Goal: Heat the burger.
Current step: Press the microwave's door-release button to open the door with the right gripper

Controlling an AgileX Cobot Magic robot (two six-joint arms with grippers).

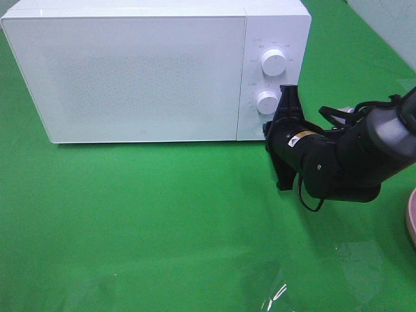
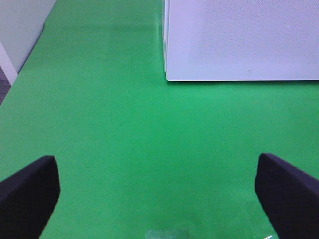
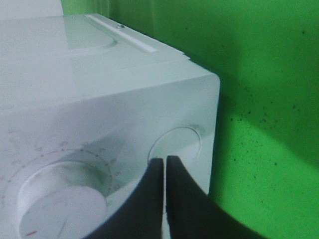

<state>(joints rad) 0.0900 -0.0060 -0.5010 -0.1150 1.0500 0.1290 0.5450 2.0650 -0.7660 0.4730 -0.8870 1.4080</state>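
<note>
The burger is out of view. A white microwave [image 1: 143, 71] stands at the back of the green table with its door closed. My right gripper [image 1: 268, 132] is shut with nothing between its fingers, its tips at the foot of the control panel just below the lower knob [image 1: 267, 102]. In the right wrist view the shut right gripper [image 3: 164, 160] points at the round button [image 3: 179, 142] beside that knob [image 3: 60, 204]. My left gripper [image 2: 159, 199] stands open and empty over bare green cloth, short of the microwave's [image 2: 239, 40] front left corner.
An upper knob [image 1: 273, 62] sits above the lower one. A pink plate rim [image 1: 411, 224] shows at the right edge. Clear film glints on the cloth near the front [image 1: 276, 296]. A grey wall [image 2: 20, 30] borders the table's left side.
</note>
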